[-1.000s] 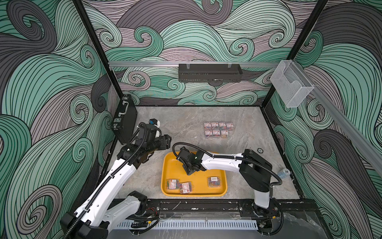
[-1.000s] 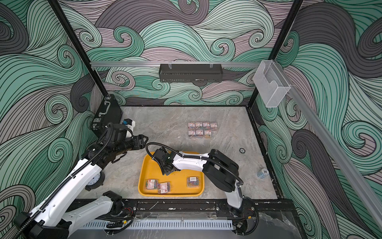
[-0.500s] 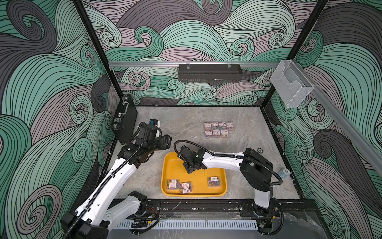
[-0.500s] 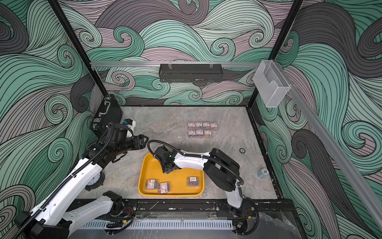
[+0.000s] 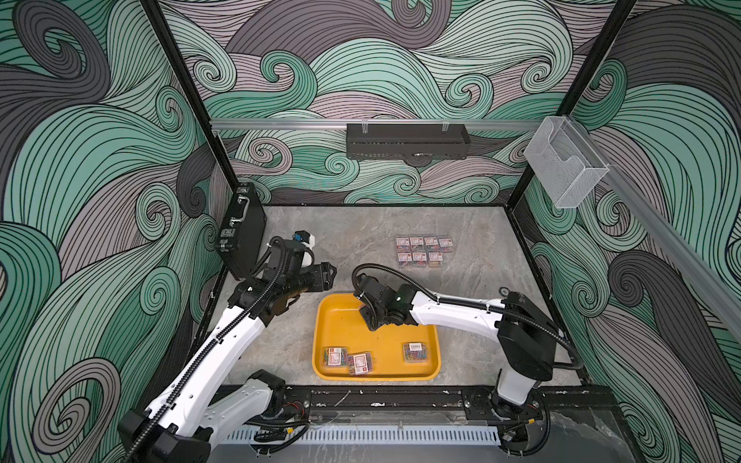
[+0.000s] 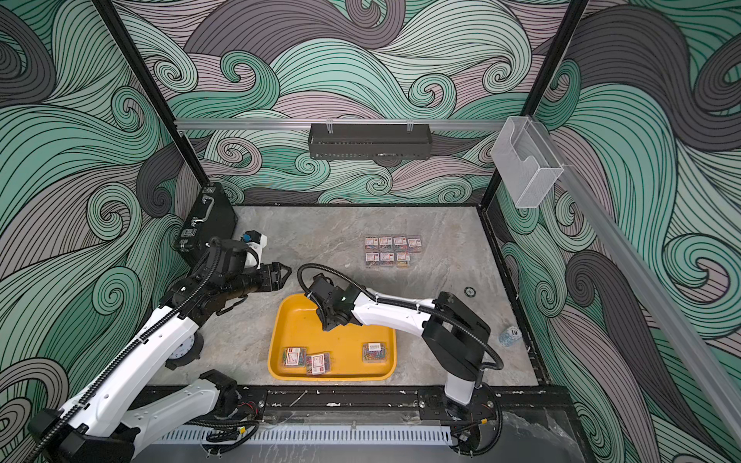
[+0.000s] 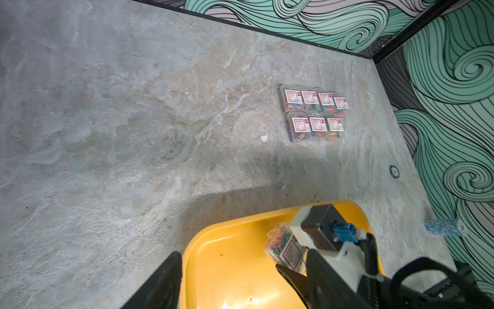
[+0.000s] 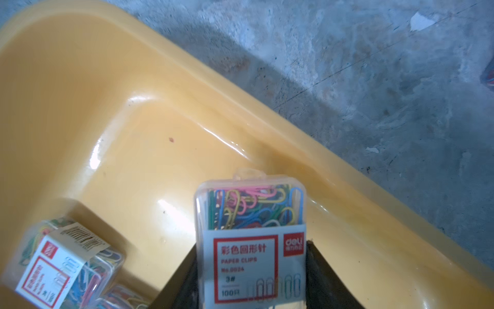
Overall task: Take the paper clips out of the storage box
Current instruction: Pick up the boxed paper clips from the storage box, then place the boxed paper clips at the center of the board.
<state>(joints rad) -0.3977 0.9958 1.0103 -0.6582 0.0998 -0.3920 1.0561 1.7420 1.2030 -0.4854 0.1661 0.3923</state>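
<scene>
The yellow storage box (image 5: 385,348) (image 6: 341,348) lies at the front middle of the table. My right gripper (image 5: 371,320) (image 6: 328,322) hangs over its far left part. In the right wrist view this gripper (image 8: 251,246) is shut on a clear box of paper clips (image 8: 251,211), also seen in the left wrist view (image 7: 283,246). Three boxes of paper clips (image 5: 335,356) (image 5: 359,362) (image 5: 416,351) lie along the tray's near side. Several more boxes (image 5: 425,250) (image 6: 392,250) (image 7: 314,113) sit in two rows on the table behind. My left gripper (image 5: 328,276) (image 6: 284,274) (image 7: 246,289) is open and holds nothing, left of the tray's far corner.
A black briefcase (image 5: 240,232) leans at the back left wall. A clear acrylic holder (image 5: 561,168) hangs on the right rail, and a black shelf (image 5: 407,140) on the back wall. A small ring (image 6: 470,292) and a blue-white chip (image 6: 510,334) lie at the right.
My right gripper's jaws have closed on a box of paper clips, and it has risen slightly over the tray. The left arm has not moved.
</scene>
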